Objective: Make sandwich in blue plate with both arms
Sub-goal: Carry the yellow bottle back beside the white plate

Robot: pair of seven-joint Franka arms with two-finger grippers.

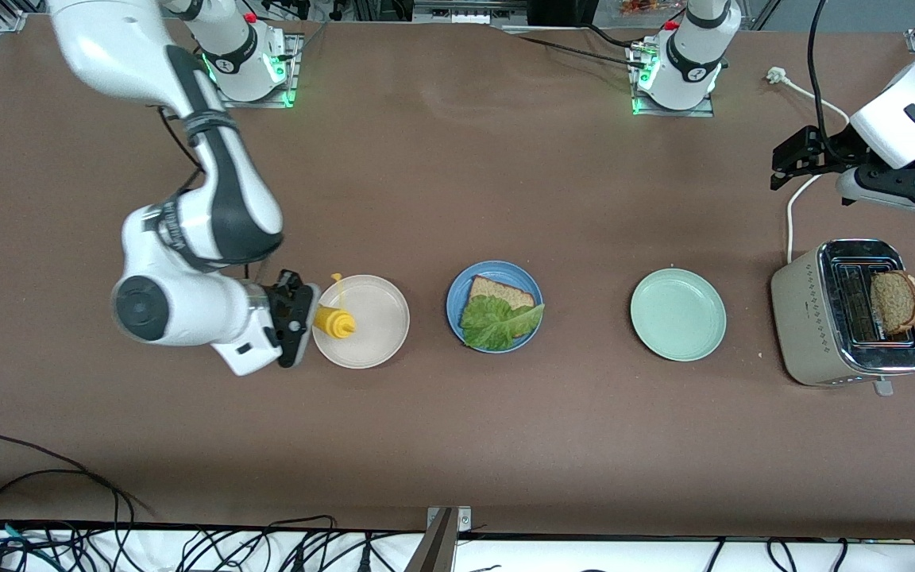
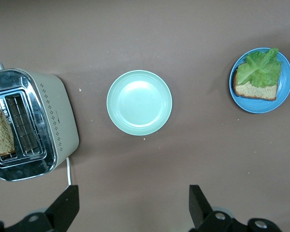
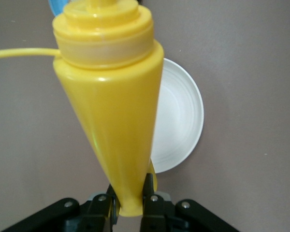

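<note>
Gripping a glossy yellow squeeze bottle (image 3: 111, 111) by its narrow end, the right gripper (image 1: 299, 318) hangs over the rim of the beige plate (image 1: 378, 334); the bottle is a smooth cone lying roughly level, its ribbed cap end toward the blue plate (image 1: 457, 306). That matte, round, raised-rim plate sits mid-table between the beige plate and a mint plate (image 1: 677, 314). On it lies one grainy brown bread slice (image 1: 501, 290) with a darker crust, and a ruffled green lettuce leaf (image 1: 497, 322) covers its edge nearer the front camera. A second slice (image 1: 896, 302) stands on edge in a slot of the shiny chrome-topped toaster (image 1: 807, 318) at the left arm's end. The left gripper (image 1: 803, 159) waits spread wide above the table beside the toaster.
</note>
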